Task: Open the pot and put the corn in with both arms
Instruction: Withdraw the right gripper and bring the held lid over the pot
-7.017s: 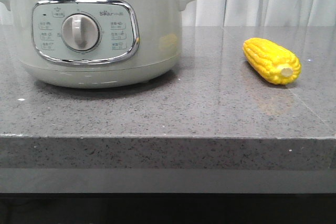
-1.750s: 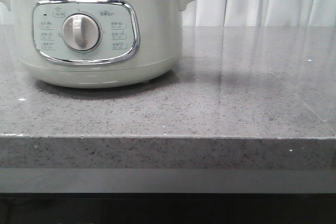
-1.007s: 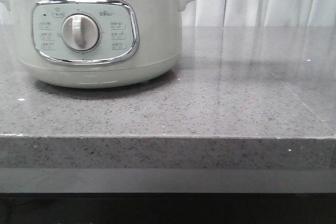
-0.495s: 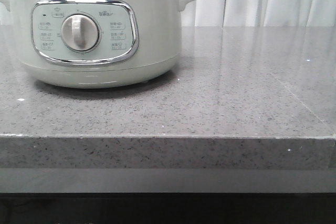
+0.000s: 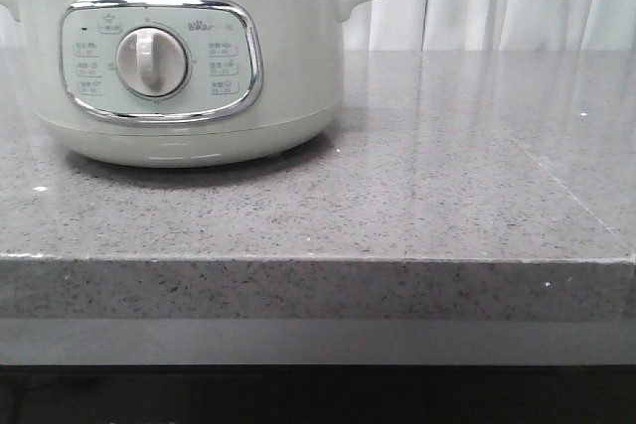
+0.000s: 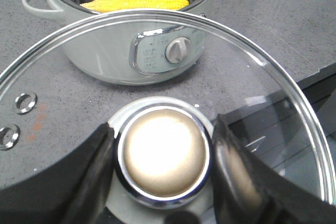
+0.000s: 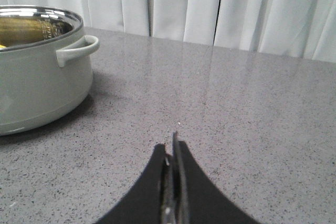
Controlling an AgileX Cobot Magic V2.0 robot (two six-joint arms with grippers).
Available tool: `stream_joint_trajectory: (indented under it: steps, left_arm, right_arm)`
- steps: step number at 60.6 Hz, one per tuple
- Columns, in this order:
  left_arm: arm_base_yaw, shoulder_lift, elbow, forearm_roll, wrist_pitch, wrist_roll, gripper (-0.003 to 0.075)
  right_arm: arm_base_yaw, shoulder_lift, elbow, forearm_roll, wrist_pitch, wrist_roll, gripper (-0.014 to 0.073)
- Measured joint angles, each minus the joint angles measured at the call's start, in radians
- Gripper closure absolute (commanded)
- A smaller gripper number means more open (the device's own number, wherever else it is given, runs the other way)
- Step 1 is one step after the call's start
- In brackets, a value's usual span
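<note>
The pale green-white pot (image 5: 179, 67) stands on the grey counter at the left, lid off, its steel rim bare. In the left wrist view the pot (image 6: 126, 45) shows its open steel bowl, and the yellow corn (image 6: 134, 4) lies inside it. My left gripper (image 6: 163, 158) is shut on the round metal knob (image 6: 164, 153) of the glass lid (image 6: 273, 77), held up above the counter in front of the pot. My right gripper (image 7: 172, 148) is shut with nothing in it, over bare counter to the right of the pot (image 7: 37, 72). Neither gripper appears in the front view.
The grey speckled counter (image 5: 447, 176) ends in a front edge (image 5: 318, 260) close to the camera. White curtains (image 7: 220, 9) hang behind the counter. The pot's side handle (image 7: 77, 50) sticks out toward my right gripper.
The corn left the counter and the lid left the pot since seven seconds ago. The dark gripper parts over the pot's rim 1.8 s ago are gone. Nothing in the front view moved in the last second.
</note>
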Motion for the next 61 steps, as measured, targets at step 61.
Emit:
stream_joint_trajectory:
  steps: [61]
  left_arm:
    - [0.000,1.226,-0.982,0.000,-0.034,0.000,0.0552]
  right_arm:
    - [0.000,-0.004,0.004,0.000,-0.024,-0.002,0.0661]
